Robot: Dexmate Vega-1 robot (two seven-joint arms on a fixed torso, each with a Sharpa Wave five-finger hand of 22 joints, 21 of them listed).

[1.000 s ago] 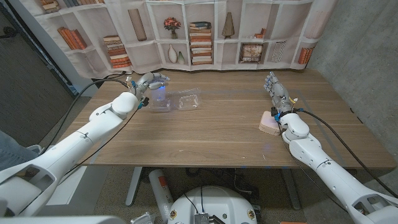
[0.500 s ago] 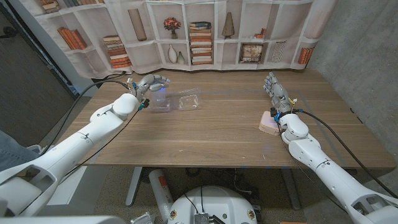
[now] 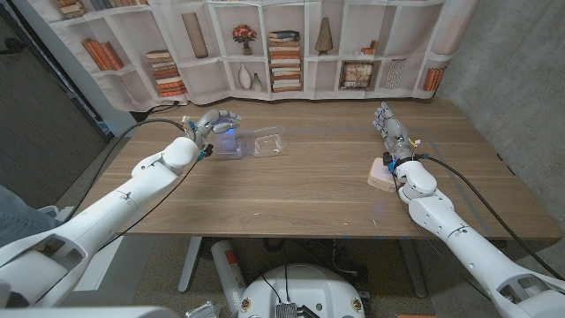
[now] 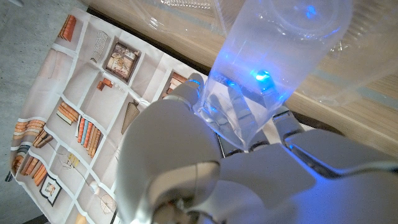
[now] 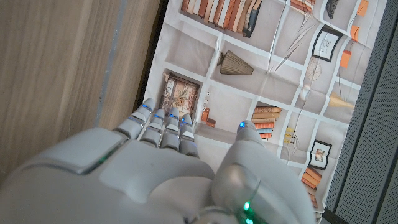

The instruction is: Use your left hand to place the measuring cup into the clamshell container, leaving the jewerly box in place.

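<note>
Left hand (image 3: 212,121) is wrapped round the clear measuring cup (image 3: 227,139), which is held low over the surface (image 3: 300,185) at about 10 o'clock of the head view. Fingers (image 4: 239,112) are seen through the thin wall; cup is judged light, slick and easily squashed, so the sides are best kept gripped gently. Clamshell container (image 3: 268,142) lies open just beside, toward 3 o'clock of the cup. Right hand (image 3: 394,141) is empty, fingers straight, with the jewelry box (image 3: 382,175) at its wrist.
</note>
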